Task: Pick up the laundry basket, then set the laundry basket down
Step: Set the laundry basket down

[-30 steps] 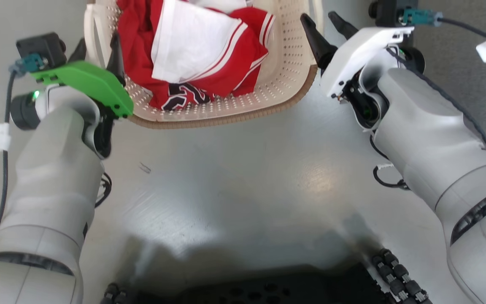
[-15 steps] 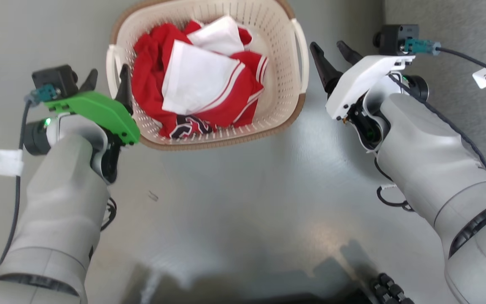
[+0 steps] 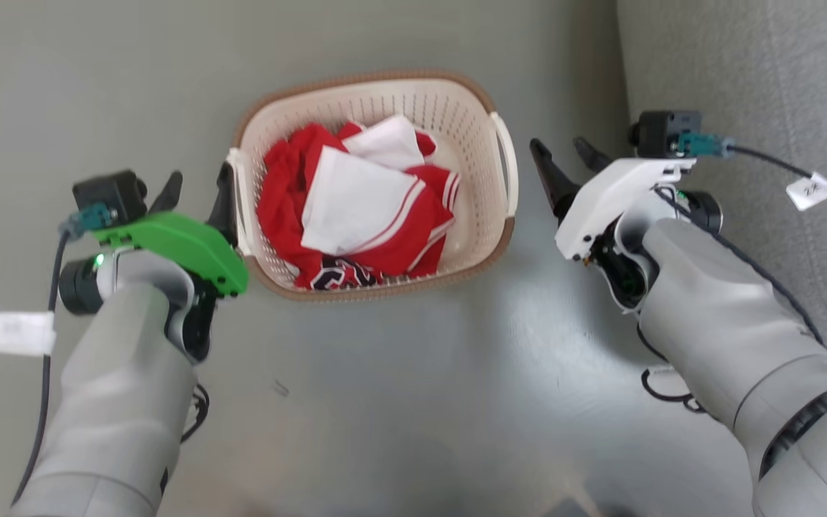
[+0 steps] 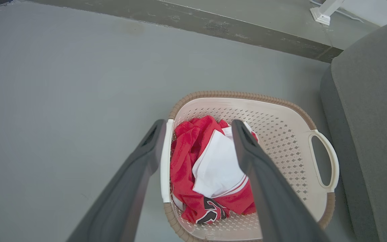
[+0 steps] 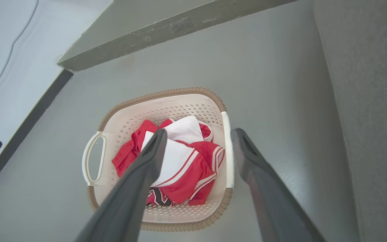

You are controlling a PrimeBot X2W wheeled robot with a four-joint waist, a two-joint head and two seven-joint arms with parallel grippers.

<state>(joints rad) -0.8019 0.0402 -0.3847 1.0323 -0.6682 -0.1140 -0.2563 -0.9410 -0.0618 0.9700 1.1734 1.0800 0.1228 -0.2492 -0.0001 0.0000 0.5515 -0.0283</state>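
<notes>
The basket stands on the floor, just beside the sofa, and neither arm grips it. The left pincer is spread, with its inner finger close against the left handle. In the left wrist view that handle lies between the two fingers, though I cannot tell whether they are down at its level. The right pincer is spread too. It stands apart from the right handle, in the gap between basket and sofa.

The likeliest trouble is an uneven hold. If one pincer closes on its handle before the other is in place, a lift would probably tilt the basket and let the load slide toward the low side, perhaps over the rim. The handles are thin, smooth loops, so a shallow pinch could slip. The left pincer's inner finger could also dip inside the wall and catch cloth instead of plastic. The right arm has little room by the sofa, and a nudge there might shove the light basket away from the left pincer.

Inside is a crumpled heap of clothes — a red garment with white stripes and a dark print near the front wall, and a white cloth lying on top. The heap covers most of the bottom, lies lower than the rim, and sits somewhat toward the left handle.
</notes>
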